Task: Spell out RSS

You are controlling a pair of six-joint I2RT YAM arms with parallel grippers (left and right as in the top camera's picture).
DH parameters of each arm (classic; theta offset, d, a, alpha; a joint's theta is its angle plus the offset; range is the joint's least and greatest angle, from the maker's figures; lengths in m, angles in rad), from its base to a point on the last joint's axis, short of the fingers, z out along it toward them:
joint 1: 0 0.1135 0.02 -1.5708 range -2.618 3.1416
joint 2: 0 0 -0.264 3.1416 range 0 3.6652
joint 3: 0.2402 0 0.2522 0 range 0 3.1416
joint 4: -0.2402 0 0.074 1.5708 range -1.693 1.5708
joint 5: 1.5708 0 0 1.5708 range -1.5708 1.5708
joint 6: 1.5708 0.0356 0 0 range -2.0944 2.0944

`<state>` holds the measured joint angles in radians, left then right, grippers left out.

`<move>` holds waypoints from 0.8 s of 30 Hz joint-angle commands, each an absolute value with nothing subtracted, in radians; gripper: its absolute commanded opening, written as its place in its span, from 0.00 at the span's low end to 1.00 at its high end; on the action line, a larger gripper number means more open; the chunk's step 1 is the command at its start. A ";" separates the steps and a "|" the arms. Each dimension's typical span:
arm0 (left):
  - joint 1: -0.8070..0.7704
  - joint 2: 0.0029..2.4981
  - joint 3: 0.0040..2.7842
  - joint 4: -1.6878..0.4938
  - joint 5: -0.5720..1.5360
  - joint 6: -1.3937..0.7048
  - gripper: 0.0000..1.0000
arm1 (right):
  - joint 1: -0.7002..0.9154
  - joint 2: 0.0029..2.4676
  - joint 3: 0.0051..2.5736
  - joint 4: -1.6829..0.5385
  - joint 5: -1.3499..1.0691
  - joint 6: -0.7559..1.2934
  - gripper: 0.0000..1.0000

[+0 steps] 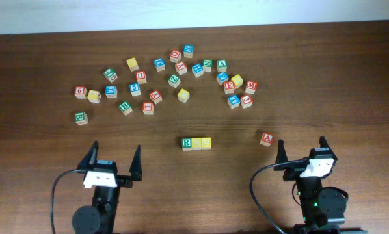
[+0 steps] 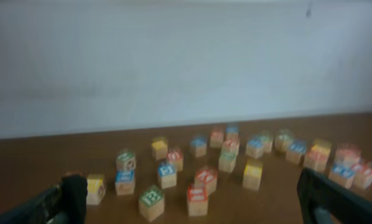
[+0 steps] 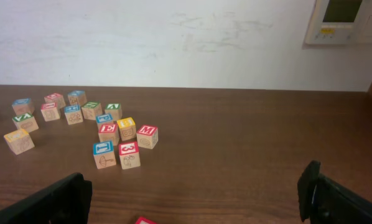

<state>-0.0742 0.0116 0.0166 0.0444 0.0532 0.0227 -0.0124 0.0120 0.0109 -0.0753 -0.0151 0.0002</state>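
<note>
A short row of blocks lies in the middle of the table in the overhead view: a green R block (image 1: 187, 143) touching two yellow blocks (image 1: 201, 143) to its right. My left gripper (image 1: 115, 164) is open and empty at the front left, left of the row. My right gripper (image 1: 302, 154) is open and empty at the front right. A red A block (image 1: 267, 138) lies just left of it, and its red top edge shows at the bottom of the right wrist view (image 3: 145, 220).
Several loose letter blocks lie scattered in an arc across the far half of the table (image 1: 162, 78). They also show in the left wrist view (image 2: 198, 171) and the right wrist view (image 3: 120, 140). A white wall stands behind the table.
</note>
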 commanded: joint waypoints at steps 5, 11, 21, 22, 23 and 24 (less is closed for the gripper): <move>0.003 0.005 0.008 -0.084 -0.024 0.091 0.99 | -0.014 0.004 0.006 -0.081 -0.007 0.008 0.98; 0.003 0.005 0.008 -0.077 -0.109 -0.096 0.99 | -0.014 0.004 0.006 -0.081 -0.007 0.008 0.98; 0.003 0.005 0.008 -0.082 -0.083 0.038 0.99 | -0.014 0.004 0.006 -0.082 -0.007 0.007 0.98; 0.003 0.005 0.008 -0.082 -0.083 0.038 0.99 | -0.014 0.004 0.006 -0.081 -0.007 0.008 0.98; 0.003 0.005 0.008 -0.081 -0.083 0.039 0.99 | -0.014 0.004 0.006 -0.081 -0.007 0.008 0.98; 0.003 0.005 0.008 -0.080 -0.076 0.039 0.99 | -0.014 0.004 0.006 -0.082 -0.007 0.008 0.98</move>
